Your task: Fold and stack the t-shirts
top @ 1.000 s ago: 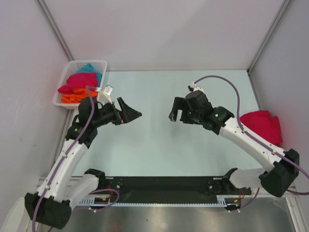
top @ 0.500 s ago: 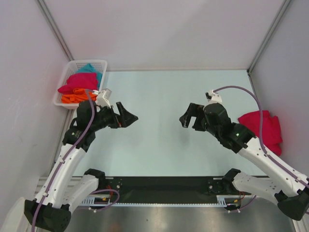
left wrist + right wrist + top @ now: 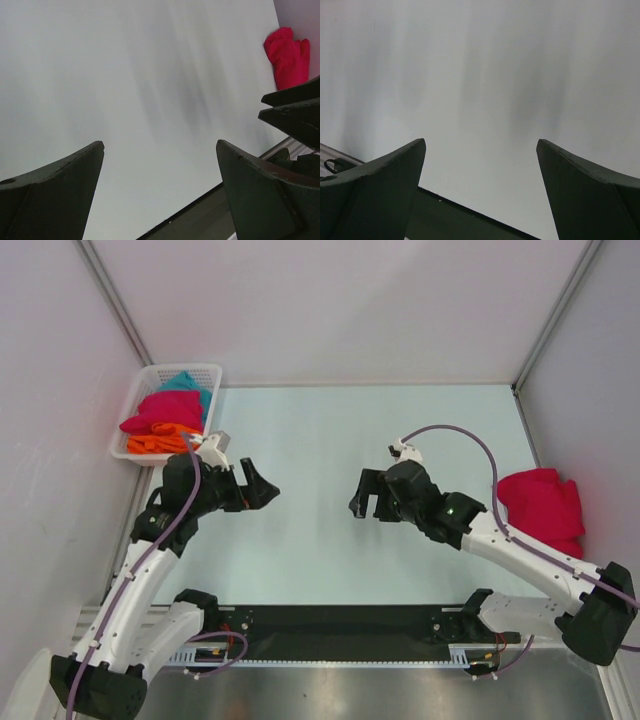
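We see our left gripper [image 3: 265,488] and right gripper [image 3: 362,507] gaping wide, empty, above the table [image 3: 320,430]; a crimson t-shirt [image 3: 540,508] lies behind the right gripper, more t-shirts [image 3: 160,412] fill the basket [image 3: 160,370] behind the left.

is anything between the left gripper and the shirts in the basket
Nothing visible does. The left gripper, open, points away from them; the t-shirts are heaped above the white basket's rim, uncovered.

Crimson-pink cloth t-shirt [image 3: 540,510] bunched at right edge of frame. Upper left, heaped together: second crimson-pink t-shirt [image 3: 158,412], orange t-shirt [image 3: 160,443], teal t-shirt [image 3: 186,382].
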Robot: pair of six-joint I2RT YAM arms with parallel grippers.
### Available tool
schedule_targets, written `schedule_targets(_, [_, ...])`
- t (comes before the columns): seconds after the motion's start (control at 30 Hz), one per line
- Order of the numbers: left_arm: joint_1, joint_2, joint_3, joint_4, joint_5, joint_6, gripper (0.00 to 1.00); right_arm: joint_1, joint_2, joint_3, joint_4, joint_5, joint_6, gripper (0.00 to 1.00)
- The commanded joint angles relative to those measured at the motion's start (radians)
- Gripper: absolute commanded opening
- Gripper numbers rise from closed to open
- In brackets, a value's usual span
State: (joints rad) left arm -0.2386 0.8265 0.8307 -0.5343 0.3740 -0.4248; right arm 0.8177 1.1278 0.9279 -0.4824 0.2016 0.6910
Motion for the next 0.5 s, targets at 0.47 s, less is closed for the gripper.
schedule_targets(0.47, [0.007,-0.121,-0.028,0.031,0.011,-0.019,1.0,0.084,0.029,0.069,0.094,-0.044,0.068,1.0])
